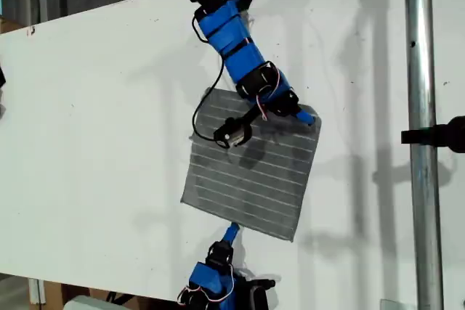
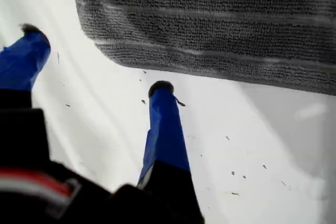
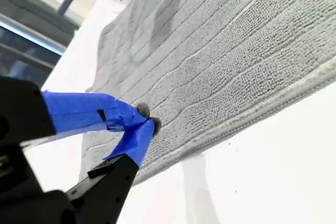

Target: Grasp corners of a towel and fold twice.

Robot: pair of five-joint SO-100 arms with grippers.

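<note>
The grey towel point(image 1: 251, 168) with thin white stripes lies flat on the white table point(image 1: 94, 143), turned slightly askew. My second gripper point(image 1: 309, 116) reaches in from the far side and sits at the towel's corner point(image 1: 317, 121) on the exterior view's right. Its fingertips point(image 3: 144, 118) meet, shut, on the towel point(image 3: 220, 51) just inside its hem; no cloth shows pinched between them. My first gripper point(image 1: 231, 231) stands open over bare table just short of the towel's near edge. Its blue fingers point(image 2: 164, 124) point at the towel point(image 2: 220, 19), close to a rounded corner point(image 2: 97, 43).
A metal pole point(image 1: 418, 136) with a black clamp point(image 1: 436, 136) stands at the exterior view's right. The second arm's blue links point(image 1: 232, 34) and black camera point(image 1: 234, 134) hang over the towel's far part. The table's near edge runs along the exterior view's bottom.
</note>
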